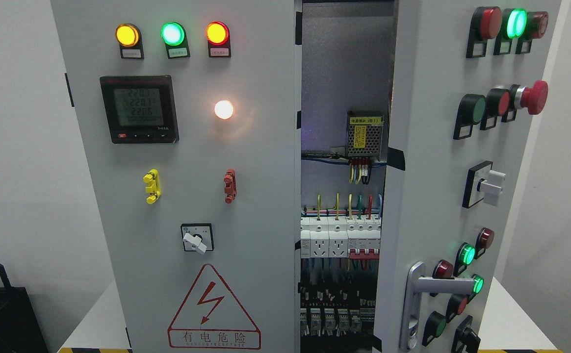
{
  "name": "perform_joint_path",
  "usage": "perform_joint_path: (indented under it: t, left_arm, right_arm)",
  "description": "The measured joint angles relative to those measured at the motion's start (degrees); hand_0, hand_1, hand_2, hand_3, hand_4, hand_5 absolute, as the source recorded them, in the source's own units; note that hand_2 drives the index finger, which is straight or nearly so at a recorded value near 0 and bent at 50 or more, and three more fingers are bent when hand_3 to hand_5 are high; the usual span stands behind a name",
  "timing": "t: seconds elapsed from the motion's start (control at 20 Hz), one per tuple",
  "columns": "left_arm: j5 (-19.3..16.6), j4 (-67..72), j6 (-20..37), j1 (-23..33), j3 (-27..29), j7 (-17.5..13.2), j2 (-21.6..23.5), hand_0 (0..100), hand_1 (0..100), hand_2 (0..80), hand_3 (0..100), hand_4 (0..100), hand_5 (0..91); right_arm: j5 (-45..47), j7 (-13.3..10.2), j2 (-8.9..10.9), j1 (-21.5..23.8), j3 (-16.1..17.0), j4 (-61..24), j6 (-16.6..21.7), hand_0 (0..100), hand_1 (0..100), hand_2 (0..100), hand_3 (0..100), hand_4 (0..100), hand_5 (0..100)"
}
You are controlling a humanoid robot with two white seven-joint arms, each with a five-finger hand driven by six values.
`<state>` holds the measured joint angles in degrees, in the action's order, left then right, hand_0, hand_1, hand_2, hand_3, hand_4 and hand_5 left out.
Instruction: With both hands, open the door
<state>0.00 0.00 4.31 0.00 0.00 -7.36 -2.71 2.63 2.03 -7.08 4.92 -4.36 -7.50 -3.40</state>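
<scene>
Though left door (187, 196) shut; right door (442, 196) ajar w/ wiring (339, 215) exposed

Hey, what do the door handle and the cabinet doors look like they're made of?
The door handle looks like cast metal with a satin silver finish; it shows soft highlights. The right door and left door look like painted sheet metal: flat, matte light grey. No hands show.

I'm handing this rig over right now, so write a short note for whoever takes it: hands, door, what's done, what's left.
Hands: neither the left nor the right shows in the head view.
Door: the grey metal right cabinet door stands partly swung open, its silver lever handle free. The grey left door is shut.
Done: the wiring and white breakers inside are exposed.
Left: possibly swinging the right door wider.
</scene>
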Motion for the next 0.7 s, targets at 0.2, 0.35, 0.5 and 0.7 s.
perform_joint_path:
  t: [0.2, 0.35, 0.5, 0.7]
  left_arm:
    - [0.0, 0.0, 0.0, 0.0, 0.0, 0.0, 0.0, 0, 0, 0.0, 0, 4, 0.0]
    - [0.0, 0.0, 0.0, 0.0, 0.0, 0.0, 0.0, 0, 0, 0.0, 0, 4, 0.0]
    - [0.0, 0.0, 0.0, 0.0, 0.0, 0.0, 0.0, 0, 0, 0.0, 0, 4, 0.0]
    - [0.0, 0.0, 0.0, 0.0, 0.0, 0.0, 0.0, 0, 0, 0.0, 0, 4, 0.0]
  right_arm:
    - [0.0, 0.0, 0.00, 0.0, 0.0, 0.0, 0.0, 0, 0, 0, 0, 0, 0]
    - [0.0, 0.0, 0.00, 0.0, 0.0, 0.0, 0.0, 0, 0, 0, 0, 0, 0]
    - [0.0, 0.0, -0.01, 0.0, 0.0, 0.0, 0.0, 0, 0, 0, 0, 0, 0]
    - [0.0, 0.0, -0.01, 0.0, 0.0, 0.0, 0.0, 0, 0, 0, 0, 0, 0]
